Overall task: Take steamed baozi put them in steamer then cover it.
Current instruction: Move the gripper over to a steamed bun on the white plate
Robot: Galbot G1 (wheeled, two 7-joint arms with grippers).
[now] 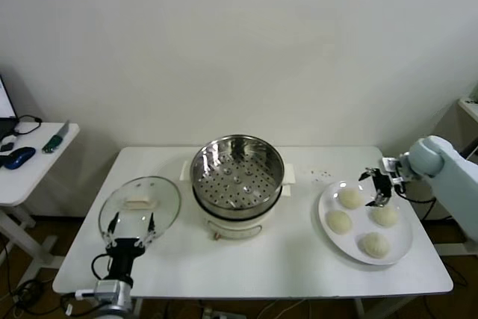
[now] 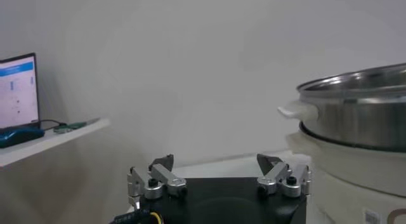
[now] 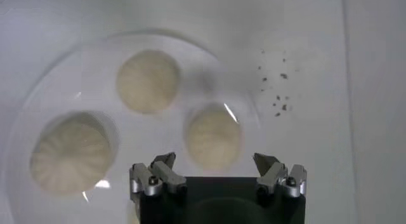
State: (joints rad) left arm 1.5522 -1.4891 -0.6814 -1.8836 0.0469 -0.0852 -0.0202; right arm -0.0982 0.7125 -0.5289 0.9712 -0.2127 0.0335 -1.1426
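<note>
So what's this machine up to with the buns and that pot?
It is about to move buns into the steamer, which is empty. The right claw hangs open over the white plate above one of the four baozi. The left claw, also open, waits by the glass lid lying on the table.

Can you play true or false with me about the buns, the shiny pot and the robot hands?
1. All four steamed baozi sit on the white plate. True.
2. The steamer already has a bun inside. False: its holey bottom is bare.
3. The cover is on the steamer. False: it lies flat on the table, on the robot's left of the pot.
4. The right gripper hangs open over the plate of buns. True.
5. The left gripper is holding the cover. False: it is open at the cover's near edge, gripping nothing.
</note>
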